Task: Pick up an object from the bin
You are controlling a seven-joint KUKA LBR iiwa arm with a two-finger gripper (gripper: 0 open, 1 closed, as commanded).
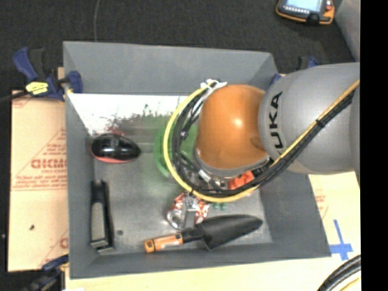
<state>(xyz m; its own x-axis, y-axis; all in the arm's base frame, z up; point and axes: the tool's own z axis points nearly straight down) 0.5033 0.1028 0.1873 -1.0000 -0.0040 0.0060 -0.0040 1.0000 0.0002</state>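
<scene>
The grey arm [315, 120] reaches in from the right, its wrist turned downward under a rounded orange cover [230, 132]. Yellow and black cables [177, 132] loop round the cover's left side. The gripper [193, 194] hangs beneath the cover, mostly hidden by it.

Robotics lab; KUKA arm [318, 123], teach pendant [305, 6], bin [170, 65]

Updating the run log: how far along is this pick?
Done: the arm is down in the bin, its orange-covered wrist over a green thing and a crumpled shiny thing near the middle. In hand: no thing visibly held; the wrist hides what is under it. Left: grasp and lift out. The black-and-red mouse, black bar and orange-handled trowel lie apart from the arm.
</scene>
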